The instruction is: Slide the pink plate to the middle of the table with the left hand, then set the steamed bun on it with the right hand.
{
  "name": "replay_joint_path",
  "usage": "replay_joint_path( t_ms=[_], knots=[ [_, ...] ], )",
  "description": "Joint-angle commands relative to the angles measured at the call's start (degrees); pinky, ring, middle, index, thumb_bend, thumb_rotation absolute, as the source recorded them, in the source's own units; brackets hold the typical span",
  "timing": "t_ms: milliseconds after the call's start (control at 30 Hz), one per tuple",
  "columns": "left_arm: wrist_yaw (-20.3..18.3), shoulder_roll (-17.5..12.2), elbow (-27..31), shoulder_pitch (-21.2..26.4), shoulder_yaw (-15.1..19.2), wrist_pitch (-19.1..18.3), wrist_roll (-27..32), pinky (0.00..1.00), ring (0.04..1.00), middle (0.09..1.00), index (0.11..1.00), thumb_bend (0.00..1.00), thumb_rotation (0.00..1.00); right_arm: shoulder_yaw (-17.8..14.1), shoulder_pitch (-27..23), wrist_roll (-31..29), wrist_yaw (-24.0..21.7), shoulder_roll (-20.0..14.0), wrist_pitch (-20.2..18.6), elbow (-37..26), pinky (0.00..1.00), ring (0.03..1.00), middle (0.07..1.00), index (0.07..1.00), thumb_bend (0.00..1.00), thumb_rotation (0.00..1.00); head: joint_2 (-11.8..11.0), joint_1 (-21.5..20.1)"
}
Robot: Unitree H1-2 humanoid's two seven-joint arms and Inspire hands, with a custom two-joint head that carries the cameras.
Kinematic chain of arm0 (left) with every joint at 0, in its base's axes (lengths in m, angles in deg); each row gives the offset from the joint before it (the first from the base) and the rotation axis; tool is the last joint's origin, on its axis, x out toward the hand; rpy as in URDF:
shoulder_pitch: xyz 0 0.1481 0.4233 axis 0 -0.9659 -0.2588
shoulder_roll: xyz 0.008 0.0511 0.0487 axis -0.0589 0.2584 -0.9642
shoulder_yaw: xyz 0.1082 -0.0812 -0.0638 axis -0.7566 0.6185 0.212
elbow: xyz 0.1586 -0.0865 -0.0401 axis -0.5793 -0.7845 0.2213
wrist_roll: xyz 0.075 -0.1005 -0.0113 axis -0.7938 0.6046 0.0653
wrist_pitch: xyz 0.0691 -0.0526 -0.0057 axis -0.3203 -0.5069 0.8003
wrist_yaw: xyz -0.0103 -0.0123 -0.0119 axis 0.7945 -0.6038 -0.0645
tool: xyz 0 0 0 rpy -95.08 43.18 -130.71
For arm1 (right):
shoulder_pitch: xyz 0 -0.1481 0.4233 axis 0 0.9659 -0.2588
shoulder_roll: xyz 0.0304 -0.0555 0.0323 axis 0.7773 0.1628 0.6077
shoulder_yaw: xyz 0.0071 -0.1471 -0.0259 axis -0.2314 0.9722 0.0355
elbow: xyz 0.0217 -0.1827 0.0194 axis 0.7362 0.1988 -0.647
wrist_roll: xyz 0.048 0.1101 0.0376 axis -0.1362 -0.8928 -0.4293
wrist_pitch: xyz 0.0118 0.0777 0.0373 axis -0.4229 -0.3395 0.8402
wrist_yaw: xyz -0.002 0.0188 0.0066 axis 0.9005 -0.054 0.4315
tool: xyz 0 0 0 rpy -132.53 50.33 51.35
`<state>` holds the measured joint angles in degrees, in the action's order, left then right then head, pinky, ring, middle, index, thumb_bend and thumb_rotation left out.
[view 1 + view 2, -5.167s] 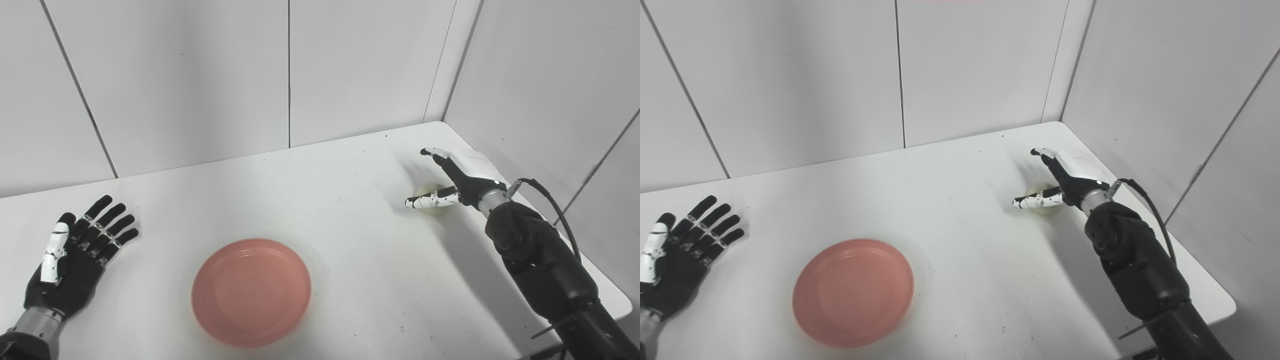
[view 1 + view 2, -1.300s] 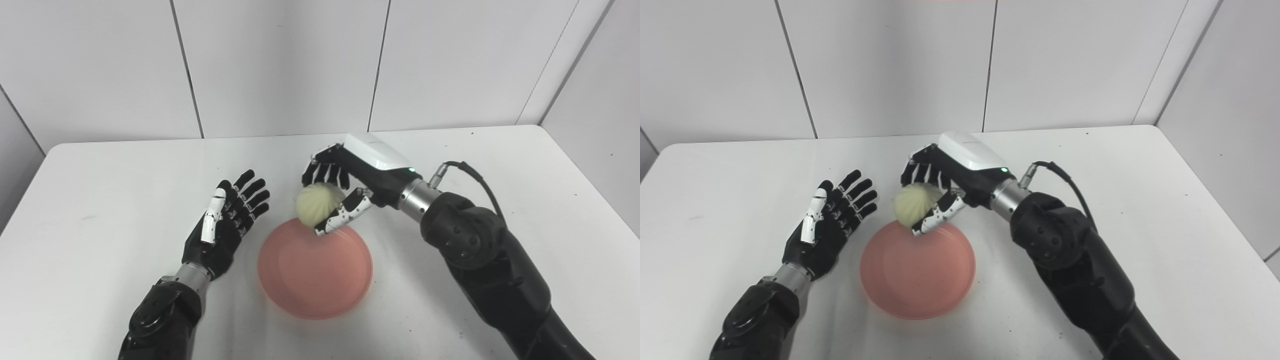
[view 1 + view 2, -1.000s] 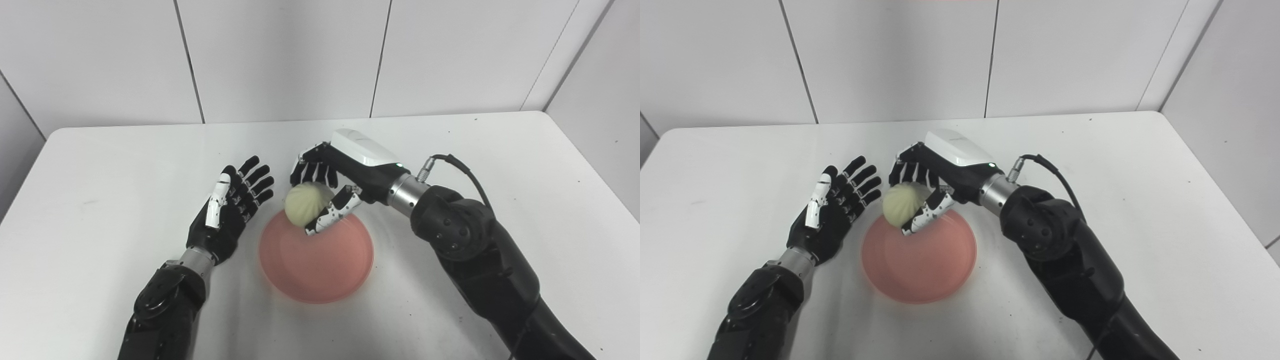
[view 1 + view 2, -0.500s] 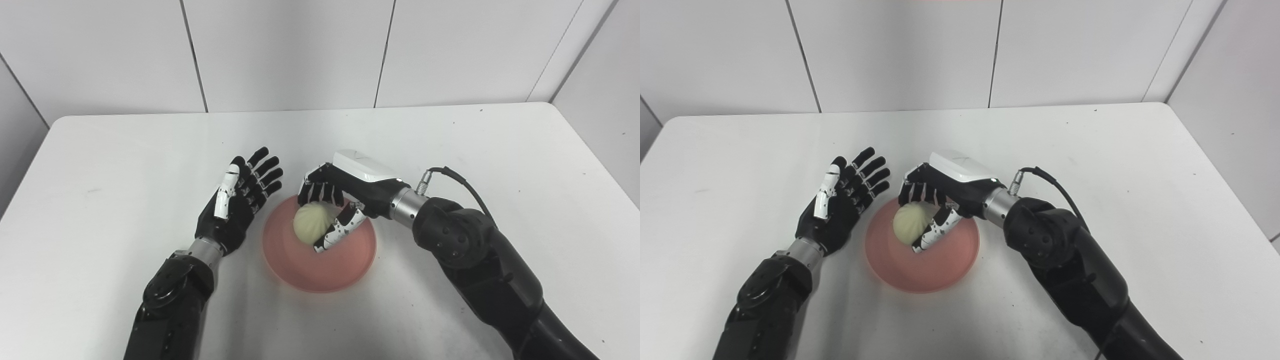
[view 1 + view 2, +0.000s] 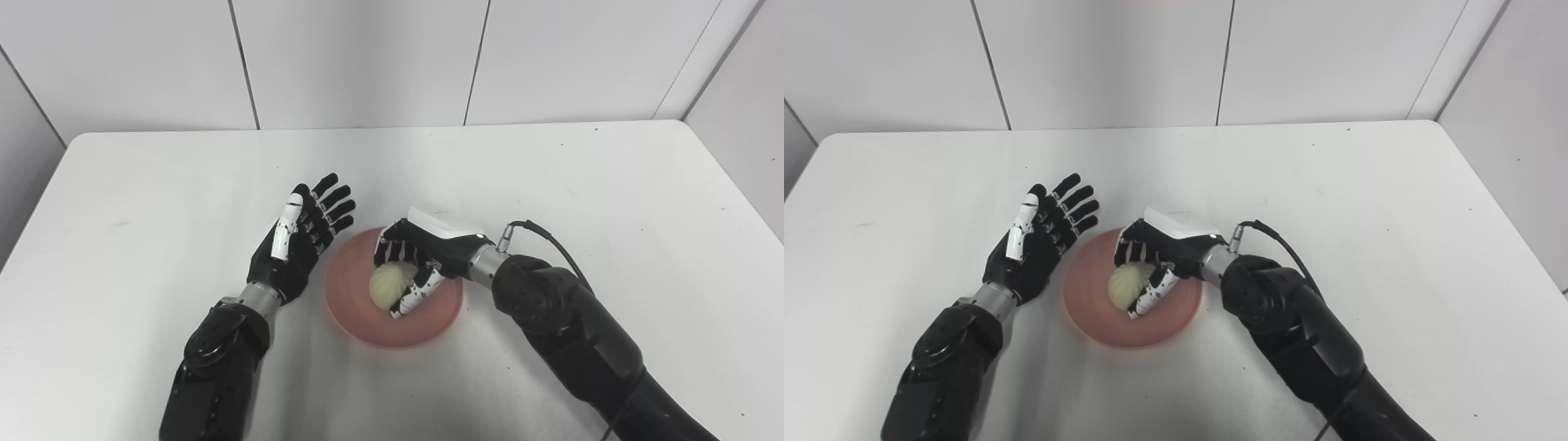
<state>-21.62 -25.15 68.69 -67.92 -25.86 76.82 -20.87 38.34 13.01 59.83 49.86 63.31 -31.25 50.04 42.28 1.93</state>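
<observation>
1. Pink and round, the plate lies near the middle of the white desk; it serves as the landmark here.
2. The cream steamed bun is low over the middle of the plate, pleats up; whether it touches the plate's floor cannot be told.
3. The right robot hand reaches over the plate from its right side and is curled around the bun, fingers over the bun's far side and the white-speckled thumb along its near right side.
4. Its black forearm runs from the plate's right rim down to the picture's lower right, with a black cable looping off the wrist.
5. The left robot hand sits just beside the plate's left rim, palm up, fingers spread and pointing away from the robot, holding nothing.
6. Beyond the plate, at the desk's far edge, stand pale wall panels.
</observation>
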Motion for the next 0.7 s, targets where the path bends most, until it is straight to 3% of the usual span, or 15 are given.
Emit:
replay_joint_path(
  t_ms=[0,233,333,367,433,567,667],
  knots=[
    [1.9,-0.04,-2.09,-2.64,-0.52,-6.24,-1.75,0.91,0.903,0.907,0.894,0.41,1.0,-0.01,-1.07,0.69,1.62,0.32,2.34,0.35,0.32,0.408,0.493,0.491,0.51,0.12,0.02,0.03],
    [2.17,0.31,-2.2,-2.52,-0.23,-6.53,-1.54,0.91,0.907,0.908,0.895,0.41,1.0,0.63,-0.32,1.58,1.85,0.27,2.62,-0.4,0.36,0.443,0.522,0.494,0.51,0.14,0.06,0.37],
    [2.05,0.26,-2.49,-2.39,-0.36,-6.16,-1.66,0.91,0.913,0.915,0.9,0.41,1.0,0.55,-0.24,1.67,2.43,-0.07,4.05,-1.6,0.39,0.482,0.576,0.495,0.51,0.14,0.1,0.52],
    [2.04,0.23,-2.55,-2.35,-0.42,-6.1,-1.72,0.91,0.912,0.915,0.9,0.41,1.0,0.51,-0.21,1.92,2.48,-0.18,4.29,-2.29,0.41,0.523,0.624,0.649,0.63,0.21,0.1,0.52],
    [1.97,0.17,-2.43,-2.32,-0.49,-6.29,-1.66,0.92,0.911,0.914,0.898,0.41,1.0,0.79,-0.41,3.06,1.44,-0.55,3.83,-4.03,0.43,0.583,0.702,0.763,0.72,0.33,0.1,0.52],
    [2.17,0.15,-2.06,-2.28,-0.67,-6.83,-1.8,0.93,0.916,0.914,0.899,0.41,1.0,1.07,-1.26,5.24,-3.0,-1.22,0.97,-7.67,0.43,0.656,0.839,0.864,0.83,0.59,0.28,0.87],
    [2.57,0.21,-1.74,-2.32,-0.67,-7.33,-1.86,0.92,0.914,0.91,0.895,0.41,1.0,0.59,-1.82,6.11,-6.05,-1.32,-0.36,-9.79,0.45,0.689,0.881,0.896,0.86,0.67,0.31,0.97]
  ],
)
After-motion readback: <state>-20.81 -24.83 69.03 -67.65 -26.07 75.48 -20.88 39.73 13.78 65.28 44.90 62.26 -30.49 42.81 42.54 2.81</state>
